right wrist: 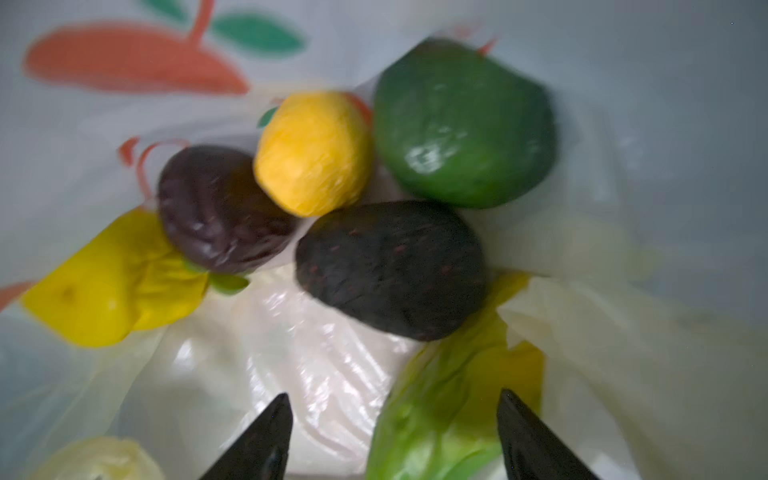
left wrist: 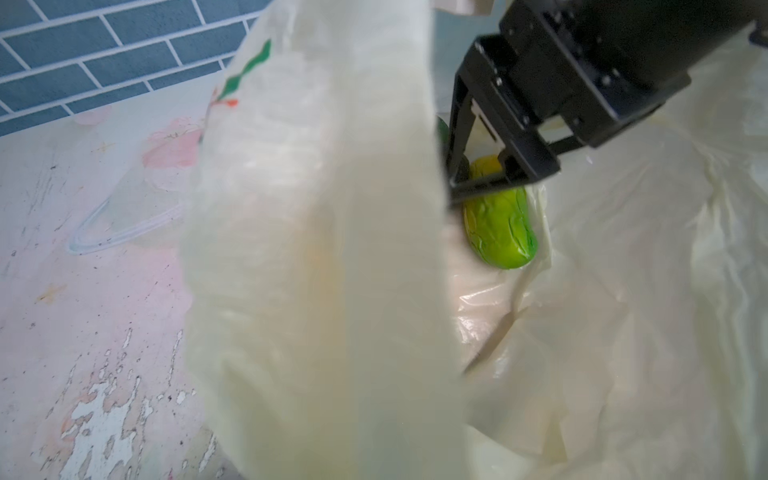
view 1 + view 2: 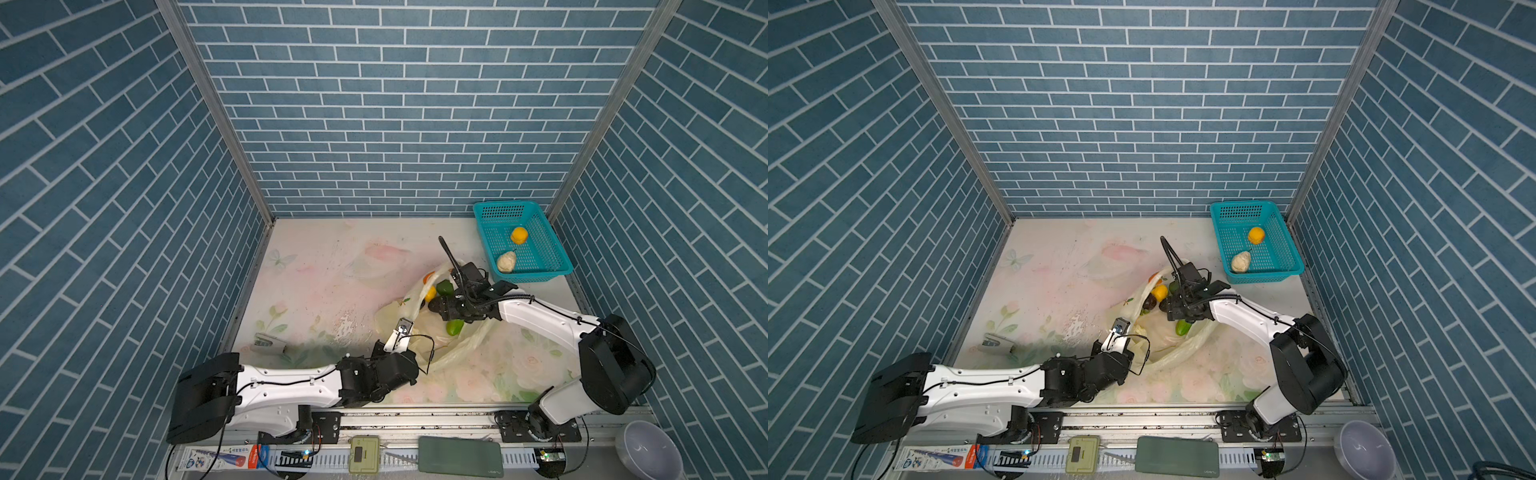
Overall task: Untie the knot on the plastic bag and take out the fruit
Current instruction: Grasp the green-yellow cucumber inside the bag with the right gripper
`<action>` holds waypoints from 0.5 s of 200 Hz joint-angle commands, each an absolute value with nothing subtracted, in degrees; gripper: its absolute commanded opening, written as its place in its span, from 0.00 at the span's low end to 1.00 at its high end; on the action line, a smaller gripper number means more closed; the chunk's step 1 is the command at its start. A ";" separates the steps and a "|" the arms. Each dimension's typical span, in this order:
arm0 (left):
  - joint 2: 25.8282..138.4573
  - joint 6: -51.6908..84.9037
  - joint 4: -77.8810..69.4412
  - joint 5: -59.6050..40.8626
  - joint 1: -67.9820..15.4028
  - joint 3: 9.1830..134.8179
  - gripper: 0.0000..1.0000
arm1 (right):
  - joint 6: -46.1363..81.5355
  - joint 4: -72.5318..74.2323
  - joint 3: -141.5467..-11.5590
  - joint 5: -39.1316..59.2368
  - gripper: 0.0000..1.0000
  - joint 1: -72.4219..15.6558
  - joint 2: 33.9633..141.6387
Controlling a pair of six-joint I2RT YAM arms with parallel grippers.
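The thin, translucent pale yellow plastic bag [image 3: 388, 318] lies open on the floral-printed surface [image 3: 316, 282], right of centre. The right gripper [image 1: 392, 395] is in its mouth, fingers apart above a dark brown-black oval fruit [image 1: 390, 270] and a light green fruit [image 1: 436, 415]. The left gripper [image 3: 411, 359] has its fingers together, seemingly pinching the bag's near edge. A teal perforated basket [image 3: 534, 276] holds an orange fruit [image 3: 519, 235] and a cream-white fruit [image 3: 506, 262].
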State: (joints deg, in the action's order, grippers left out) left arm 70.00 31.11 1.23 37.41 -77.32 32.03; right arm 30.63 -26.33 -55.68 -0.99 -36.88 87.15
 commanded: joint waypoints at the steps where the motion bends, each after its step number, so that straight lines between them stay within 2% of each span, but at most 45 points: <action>1: 71.93 31.55 0.06 38.40 -78.92 33.73 0.00 | 34.61 -29.19 -58.27 -6.83 0.78 -35.60 87.40; 100: 74.90 31.03 -2.56 38.69 -79.72 34.80 0.00 | 39.80 -27.40 -56.39 0.21 0.73 -35.51 89.56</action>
